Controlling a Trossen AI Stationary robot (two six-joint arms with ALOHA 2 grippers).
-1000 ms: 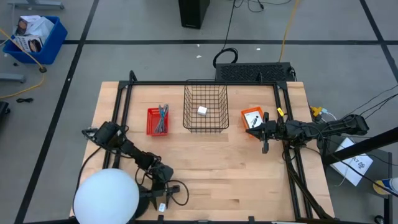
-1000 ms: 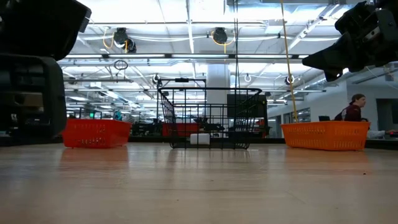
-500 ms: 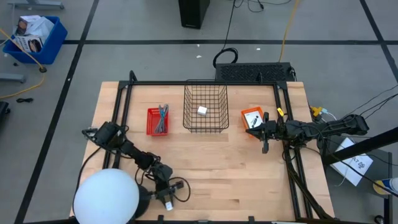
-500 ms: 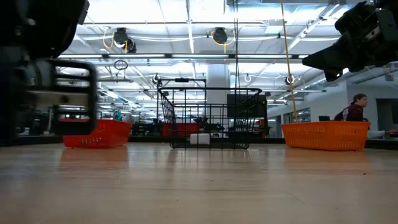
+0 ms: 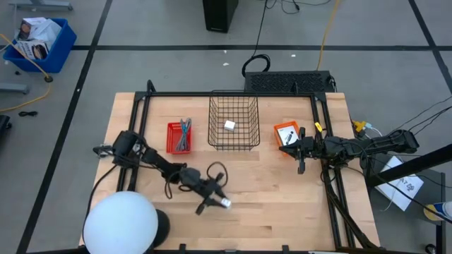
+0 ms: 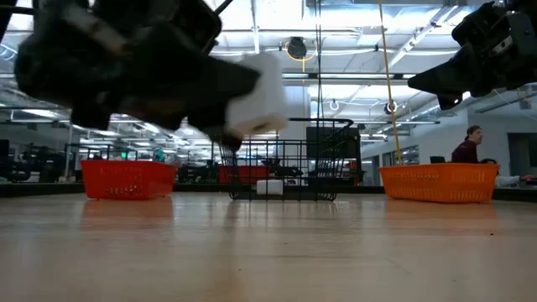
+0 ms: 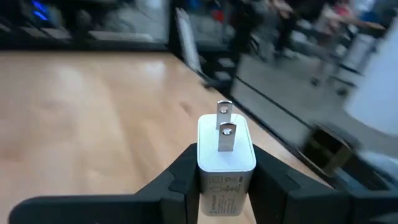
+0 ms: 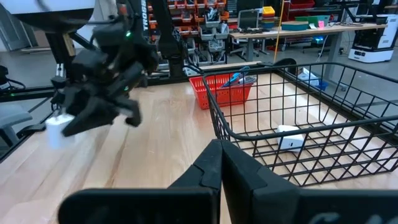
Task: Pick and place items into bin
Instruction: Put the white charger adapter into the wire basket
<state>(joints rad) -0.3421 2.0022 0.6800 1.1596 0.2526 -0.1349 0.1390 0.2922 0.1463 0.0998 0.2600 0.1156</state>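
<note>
Since half a second ago my left arm has swung out from the near left corner of the tabletop (image 5: 282,204) toward its middle, carrying the left gripper (image 5: 220,202) with it. Its fingers (image 7: 180,180) pinch a small white plug adapter (image 7: 225,163) by its sides, the two metal prongs pointing away from the wrist. From above, the adapter shows as a white spot at the tip of the arm, held above bare wood in front of the black wire basket (image 5: 234,124). From table height it hangs blurred in the air, clear of the wood.

A second white block (image 5: 229,125) lies on the basket floor; my right wrist camera sees it through the mesh.

Left of the basket sits a red tray (image 5: 178,137) with thin grey and teal things in it. Right of the basket sits an orange tray (image 5: 285,133) holding a white card with dark print.

My right gripper (image 5: 301,166) hovers at the right side of the tabletop, just beside the orange tray, and its fingers (image 8: 214,171) are pressed together with nothing between them.

Far behind, a person (image 6: 466,148) sits in the room.
</note>
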